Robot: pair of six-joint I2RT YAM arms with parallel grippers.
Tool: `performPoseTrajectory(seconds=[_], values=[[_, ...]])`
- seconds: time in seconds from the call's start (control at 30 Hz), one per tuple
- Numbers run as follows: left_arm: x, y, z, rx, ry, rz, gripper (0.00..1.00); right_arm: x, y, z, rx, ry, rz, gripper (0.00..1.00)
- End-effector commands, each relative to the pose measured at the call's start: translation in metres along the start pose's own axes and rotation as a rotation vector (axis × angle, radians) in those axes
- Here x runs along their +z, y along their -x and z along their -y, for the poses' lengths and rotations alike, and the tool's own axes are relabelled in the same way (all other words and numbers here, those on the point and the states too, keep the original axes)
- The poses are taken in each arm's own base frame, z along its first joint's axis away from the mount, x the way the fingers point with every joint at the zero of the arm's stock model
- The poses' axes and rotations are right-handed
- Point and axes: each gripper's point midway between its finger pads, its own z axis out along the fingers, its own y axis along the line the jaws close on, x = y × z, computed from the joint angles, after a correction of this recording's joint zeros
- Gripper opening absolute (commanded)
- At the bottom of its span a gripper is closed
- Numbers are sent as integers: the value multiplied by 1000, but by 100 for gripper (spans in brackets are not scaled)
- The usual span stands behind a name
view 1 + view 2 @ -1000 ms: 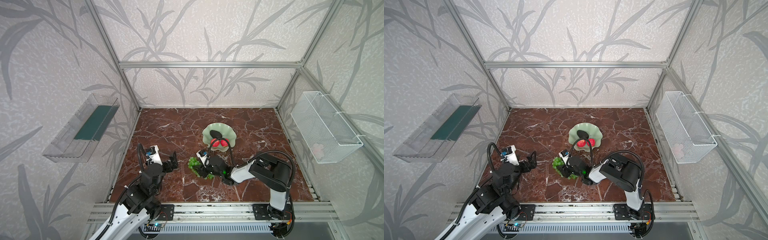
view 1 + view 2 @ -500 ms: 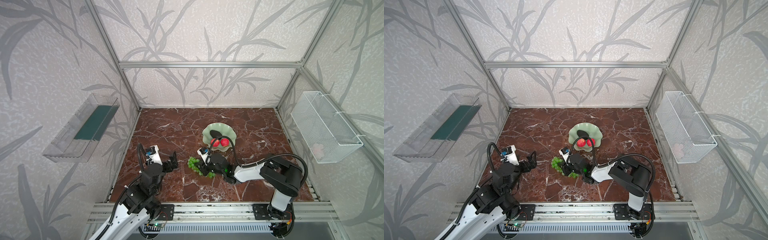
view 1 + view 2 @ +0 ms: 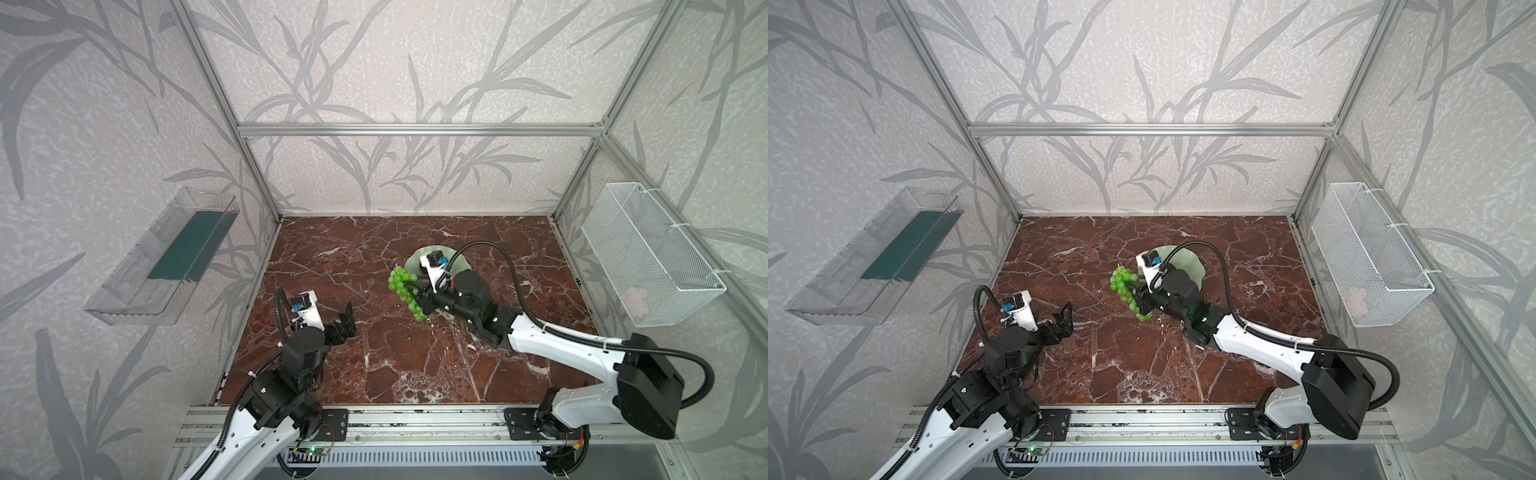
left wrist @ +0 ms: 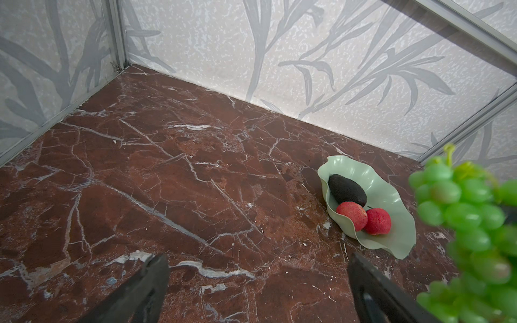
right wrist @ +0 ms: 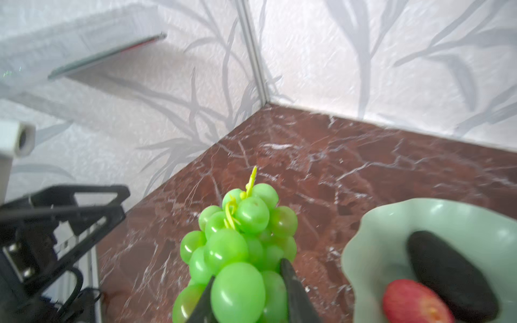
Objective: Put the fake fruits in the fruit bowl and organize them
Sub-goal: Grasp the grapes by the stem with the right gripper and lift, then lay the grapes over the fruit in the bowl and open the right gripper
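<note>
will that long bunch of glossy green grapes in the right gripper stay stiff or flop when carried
Probably floppy: the long bunch of glossy green grapes sags past the shut right gripper. The smooth round grapes may slip or swing. Likely light: one narrow pinch seems to hold it aloft.

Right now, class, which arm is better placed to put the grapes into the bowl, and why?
Right: the right pincer holds the grapes beside the bowl. The left pincer stands open, empty, farther away.

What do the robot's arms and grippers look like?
The left arm and right arm are white with chunky black joints. The left gripper and right gripper each have two thin black fingers. Ribbed black cables loop over them, beside small white cameras.
</note>
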Motion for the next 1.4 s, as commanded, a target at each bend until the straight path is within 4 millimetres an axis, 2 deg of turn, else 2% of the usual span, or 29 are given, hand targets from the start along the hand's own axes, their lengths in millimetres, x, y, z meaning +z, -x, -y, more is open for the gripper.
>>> performPoseTrajectory(seconds=[0.0,0.13,0.27,0.5,0.63,0.8,0.97,1.03,1.13,1.2,1.37], values=[[0,0,-5,-18,24,12,99,-12,20,27,-14,-78,-5,29],[1,2,-4,-23,18,16,99,-9,33,65,-29,-154,-30,30],[0,3,-3,-22,19,18,99,0,33,105,3,-209,-25,30],[0,1,-5,-13,24,9,99,20,22,172,59,-284,-50,30],[-1,1,-6,-12,33,9,99,33,7,199,101,-291,-76,31],[0,0,-8,-6,42,8,99,50,-20,211,95,-279,-117,32],[0,1,-10,-6,52,14,99,57,-41,218,110,-282,-144,35],[0,0,-11,-2,54,13,99,58,-45,220,118,-286,-147,43],[0,-1,-12,3,62,9,99,59,-47,221,125,-281,-146,65],[0,-2,-13,6,66,9,99,59,-42,219,122,-267,-129,75],[-1,3,-16,21,83,26,99,53,-14,204,86,-204,-55,90]])
